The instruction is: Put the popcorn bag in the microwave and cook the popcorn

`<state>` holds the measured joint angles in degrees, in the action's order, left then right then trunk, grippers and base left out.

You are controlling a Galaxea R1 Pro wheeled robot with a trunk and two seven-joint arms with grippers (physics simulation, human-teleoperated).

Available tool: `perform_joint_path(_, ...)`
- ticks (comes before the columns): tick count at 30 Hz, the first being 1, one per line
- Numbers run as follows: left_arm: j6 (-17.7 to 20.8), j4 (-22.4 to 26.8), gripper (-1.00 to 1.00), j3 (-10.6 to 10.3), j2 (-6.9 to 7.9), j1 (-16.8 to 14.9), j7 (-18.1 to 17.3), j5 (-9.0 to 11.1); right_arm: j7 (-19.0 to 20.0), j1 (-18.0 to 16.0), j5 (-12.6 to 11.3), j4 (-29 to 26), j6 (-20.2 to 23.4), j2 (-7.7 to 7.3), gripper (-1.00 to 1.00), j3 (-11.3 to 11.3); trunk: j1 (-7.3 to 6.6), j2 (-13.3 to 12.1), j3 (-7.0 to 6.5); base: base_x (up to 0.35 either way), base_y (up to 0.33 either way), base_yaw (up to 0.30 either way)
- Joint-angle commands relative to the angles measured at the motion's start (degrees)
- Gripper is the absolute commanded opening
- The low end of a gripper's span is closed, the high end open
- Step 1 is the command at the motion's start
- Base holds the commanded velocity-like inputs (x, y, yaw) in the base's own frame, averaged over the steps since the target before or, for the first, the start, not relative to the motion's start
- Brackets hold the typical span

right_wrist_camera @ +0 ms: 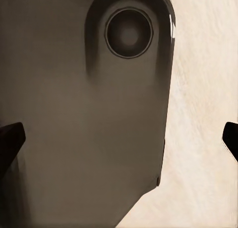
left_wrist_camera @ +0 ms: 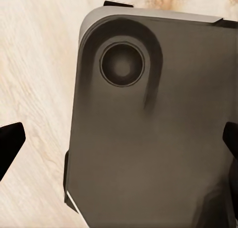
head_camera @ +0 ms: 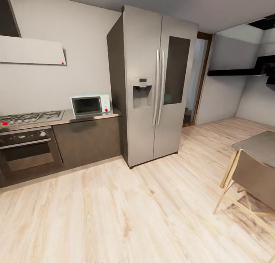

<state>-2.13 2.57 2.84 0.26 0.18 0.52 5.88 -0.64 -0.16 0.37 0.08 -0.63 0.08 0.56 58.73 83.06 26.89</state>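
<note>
The pale-blue microwave stands with its door closed on the grey countertop, against the far wall and just left of the fridge. The popcorn bag and the popcorn are out of view. In the left wrist view my left gripper is open, its dark fingertips far apart over the robot's grey base and the wood floor. In the right wrist view my right gripper is likewise open, with nothing between its fingertips, above the same grey base.
A tall steel fridge stands right of the counter. The gas hob and the black oven are at the left. A table with a chair is at the right. Open wood floor lies between me and the counter.
</note>
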Motion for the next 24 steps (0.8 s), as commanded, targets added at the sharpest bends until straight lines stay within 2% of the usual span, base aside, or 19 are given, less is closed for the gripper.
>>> perform_joint_path(1,-0.07,0.07,1.00,0.23,-0.01,0.03,0.00,0.42,-0.07,-0.02,0.05,0.01,-0.07,0.01,1.00,0.05,0.00,0.02,0.04,0.000,0.000,0.270)
perform_joint_path(3,-0.06,0.07,1.00,0.23,0.00,0.01,0.00,0.64,-0.07,-0.02,0.06,0.01,-0.11,-0.01,1.00,0.02,0.00,0.02,0.04,0.000,0.000,0.268)
perform_joint_path(8,-0.04,0.07,1.00,0.23,0.04,0.01,0.00,3.12,-0.07,-0.02,0.11,0.01,-0.24,-0.08,1.00,0.05,0.00,0.02,0.04,0.000,0.000,0.267)
perform_joint_path(24,0.01,0.03,1.00,0.17,0.01,0.03,-0.08,3.43,-0.07,-0.02,0.24,0.01,-0.25,-0.05,1.00,0.05,0.00,0.02,0.04,0.000,0.000,0.266)
